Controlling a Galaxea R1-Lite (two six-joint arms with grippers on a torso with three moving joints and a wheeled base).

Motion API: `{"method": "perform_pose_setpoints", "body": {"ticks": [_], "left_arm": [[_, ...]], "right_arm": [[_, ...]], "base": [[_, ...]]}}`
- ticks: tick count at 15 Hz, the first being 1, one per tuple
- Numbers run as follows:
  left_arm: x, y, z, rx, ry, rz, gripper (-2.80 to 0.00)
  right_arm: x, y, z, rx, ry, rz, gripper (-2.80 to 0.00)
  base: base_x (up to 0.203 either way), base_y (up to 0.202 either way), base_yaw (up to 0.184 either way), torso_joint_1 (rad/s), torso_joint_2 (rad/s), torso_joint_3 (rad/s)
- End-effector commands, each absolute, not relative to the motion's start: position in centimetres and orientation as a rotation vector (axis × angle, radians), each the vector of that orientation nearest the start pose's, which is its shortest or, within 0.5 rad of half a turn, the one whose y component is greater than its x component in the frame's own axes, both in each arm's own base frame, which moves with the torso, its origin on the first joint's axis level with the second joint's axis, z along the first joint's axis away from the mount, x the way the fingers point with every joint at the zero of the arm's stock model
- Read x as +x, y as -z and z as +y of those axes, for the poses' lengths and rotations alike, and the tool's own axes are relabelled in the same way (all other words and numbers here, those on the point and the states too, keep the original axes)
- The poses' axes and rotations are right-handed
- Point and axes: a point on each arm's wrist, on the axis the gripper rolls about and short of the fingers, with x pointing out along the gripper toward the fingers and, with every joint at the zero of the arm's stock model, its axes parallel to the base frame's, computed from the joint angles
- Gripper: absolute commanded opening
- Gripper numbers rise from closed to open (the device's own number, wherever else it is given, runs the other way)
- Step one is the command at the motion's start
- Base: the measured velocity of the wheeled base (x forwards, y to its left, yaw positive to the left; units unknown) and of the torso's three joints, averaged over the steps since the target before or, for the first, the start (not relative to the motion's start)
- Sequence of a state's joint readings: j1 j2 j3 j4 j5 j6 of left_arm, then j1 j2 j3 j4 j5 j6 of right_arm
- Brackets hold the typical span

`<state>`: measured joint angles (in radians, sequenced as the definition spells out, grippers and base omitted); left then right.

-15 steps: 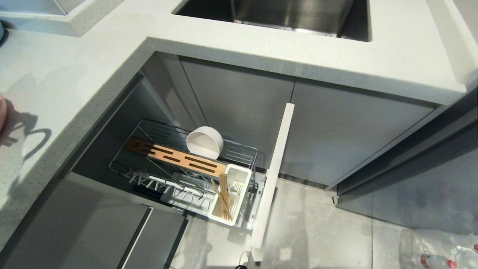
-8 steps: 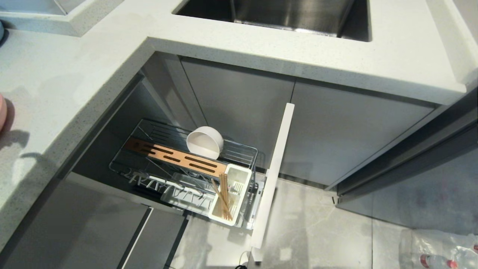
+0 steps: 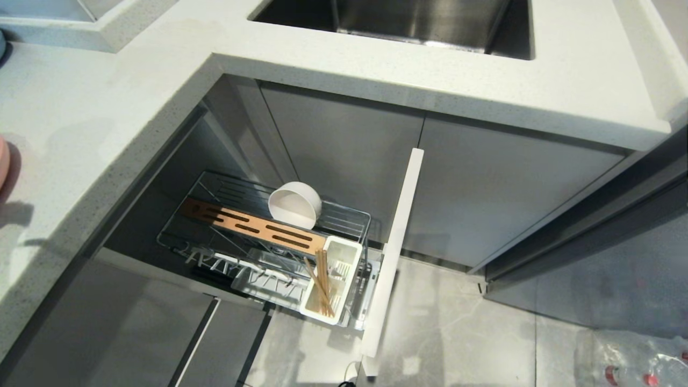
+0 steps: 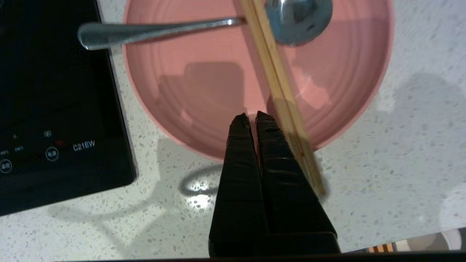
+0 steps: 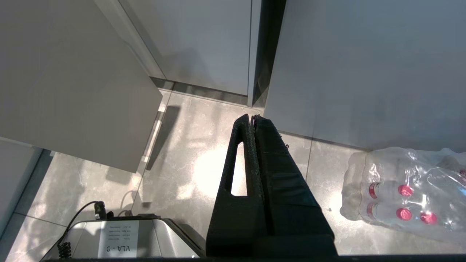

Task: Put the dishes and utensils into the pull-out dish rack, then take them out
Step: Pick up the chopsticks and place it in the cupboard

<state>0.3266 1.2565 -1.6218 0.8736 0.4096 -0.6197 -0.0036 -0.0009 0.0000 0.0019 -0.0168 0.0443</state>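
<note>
The pull-out dish rack (image 3: 349, 212) stands open under the counter. A cream-white bowl (image 3: 294, 205) rests on its side behind the wooden strip (image 3: 252, 226), and chopsticks (image 3: 322, 285) stand in the white cutlery box (image 3: 345, 251). On the counter, a pink plate (image 4: 204, 83) carries a grey spoon (image 4: 153, 31) and another pair of chopsticks (image 4: 276, 76). My left gripper (image 4: 252, 115) hovers shut over the plate's near rim, just beside those chopsticks, holding nothing. Only a sliver of the plate (image 3: 2, 161) shows in the head view. My right gripper (image 5: 253, 117) hangs shut above the floor.
A black induction hob (image 4: 54, 91) lies right beside the plate. The steel sink (image 3: 419, 21) is set in the counter (image 3: 80, 134) behind the rack. The pale drawer front (image 3: 395, 247) juts into the floor space. A wrapped pack of water bottles (image 5: 404, 193) sits on the floor.
The left arm's shadow on the counter has slid toward the left edge of the head view and shrunk. Nothing in the rack has moved.
</note>
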Motion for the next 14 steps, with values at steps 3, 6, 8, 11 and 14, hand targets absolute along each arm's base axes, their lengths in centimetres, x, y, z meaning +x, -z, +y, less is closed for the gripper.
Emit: {"method": "perform_pose_setpoints", "body": {"ticks": [3,6,8,11,14], "left_arm": [[11.9,-36.4,5.3,-0.565,-0.887,0.293,-2.80],[12.5,-36.2,6.4,-0.584,-0.920,0.301,0.00],[13.1,-36.2,6.6,-0.613,-0.863,0.298,0.00],[14.1,-36.1,7.5,-0.683,-0.789,0.298,0.00],[14.6,-35.5,8.7,-0.752,-0.829,0.298,0.00]], "right_arm": [[-2.3,-7.5,0.0,0.044,0.020,0.003,-2.80],[-2.3,-7.5,0.0,0.044,0.021,0.003,-2.80],[-2.3,-7.5,0.0,0.044,0.022,0.004,-2.80],[-2.3,-7.5,0.0,0.044,0.020,0.003,-2.80],[-2.3,-7.5,0.0,0.044,0.020,0.003,-2.80]], "base": [[0.000,0.000,0.000,0.000,0.00,0.000],[0.000,0.000,0.000,0.000,0.00,0.000],[0.000,0.000,0.000,0.000,0.00,0.000],[0.000,0.000,0.000,0.000,0.00,0.000],[0.000,0.000,0.000,0.000,0.00,0.000]]}}
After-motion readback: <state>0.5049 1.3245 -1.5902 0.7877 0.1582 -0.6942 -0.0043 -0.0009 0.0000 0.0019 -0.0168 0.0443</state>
